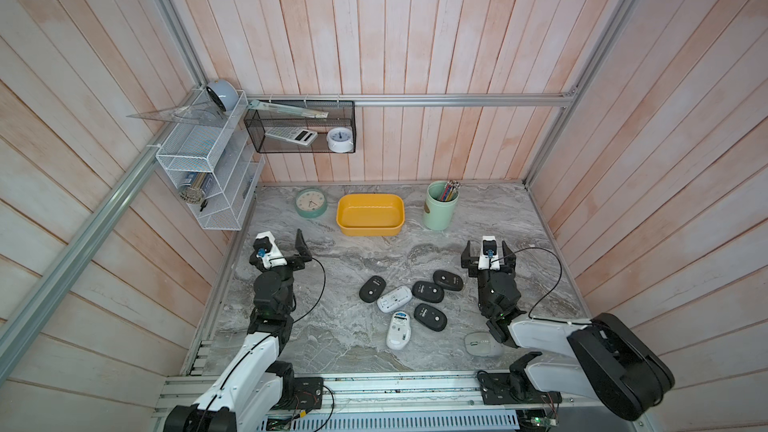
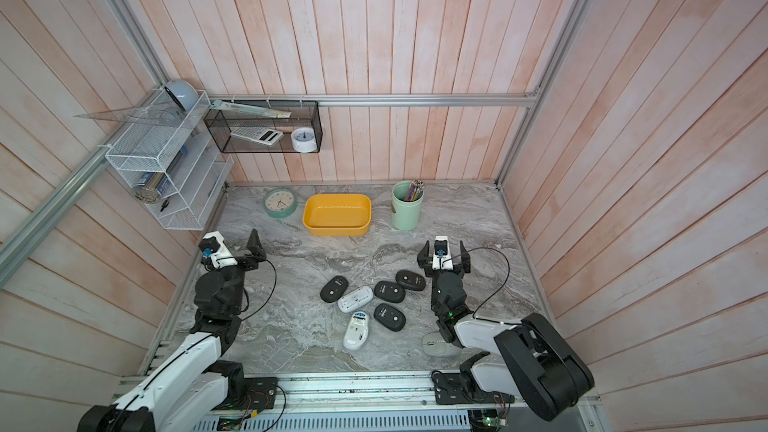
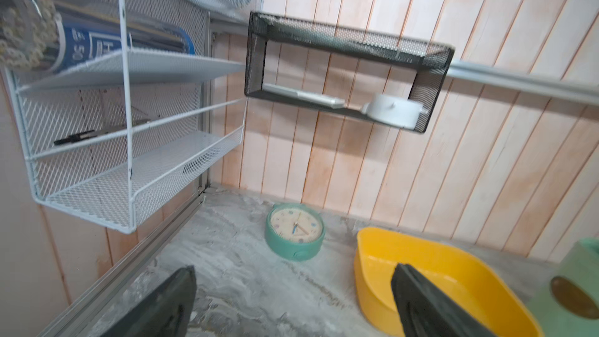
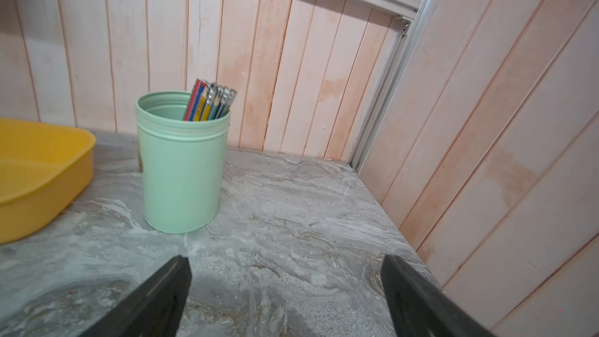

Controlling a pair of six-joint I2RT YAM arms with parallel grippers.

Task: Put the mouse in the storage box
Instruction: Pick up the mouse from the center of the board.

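Observation:
Several mice lie loose mid-table in both top views: black ones, white ones, and a grey one half under my right arm. The storage box is a shallow yellow tub at the back centre, with nothing in it. My left gripper hovers open left of the mice, the box ahead. My right gripper is open above bare table, right of the black mice.
A mint-green pen cup stands right of the box, a teal clock to its left. A white wire rack and a black mesh basket hang on the walls at back left.

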